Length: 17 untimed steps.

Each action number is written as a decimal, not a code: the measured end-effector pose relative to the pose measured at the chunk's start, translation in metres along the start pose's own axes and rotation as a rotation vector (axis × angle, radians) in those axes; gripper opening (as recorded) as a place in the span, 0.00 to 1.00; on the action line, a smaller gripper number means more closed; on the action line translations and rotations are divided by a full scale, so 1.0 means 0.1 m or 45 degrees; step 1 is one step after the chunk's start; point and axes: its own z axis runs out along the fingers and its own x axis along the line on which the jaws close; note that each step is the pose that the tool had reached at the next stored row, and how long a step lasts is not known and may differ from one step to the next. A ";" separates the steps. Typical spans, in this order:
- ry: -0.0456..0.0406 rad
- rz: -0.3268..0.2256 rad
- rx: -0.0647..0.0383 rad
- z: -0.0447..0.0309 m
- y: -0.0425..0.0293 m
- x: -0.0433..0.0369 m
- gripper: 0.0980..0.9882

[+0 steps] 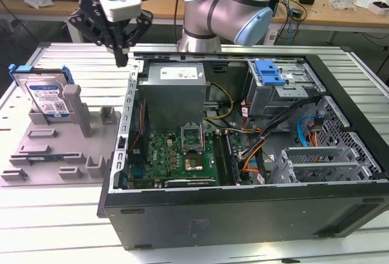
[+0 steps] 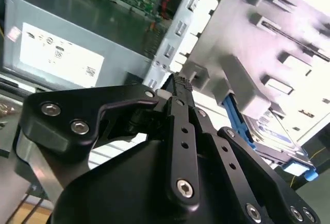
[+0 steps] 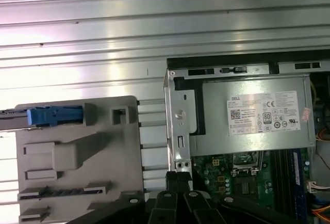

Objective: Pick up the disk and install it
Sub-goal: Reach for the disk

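Observation:
The disk, a silver drive with a blue-and-white label in a blue bracket, leans upright at the far end of a grey fixture on the exterior view's left. In the second wrist view the disk lies beyond the fingers, and the first wrist view shows the disk's blue edge. My gripper hangs above the gap between the fixture and the open computer case, to the right of the disk and apart from it. In both wrist views the gripper is shut with nothing in it.
The case lies open on a ribbed metal table. Inside it are a grey power supply with a white label, a green motherboard, cables, and a drive bay with a blue clip. The case's thin side wall stands just below the fingers.

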 end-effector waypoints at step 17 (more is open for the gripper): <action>0.001 0.000 -0.005 0.047 0.261 0.818 0.01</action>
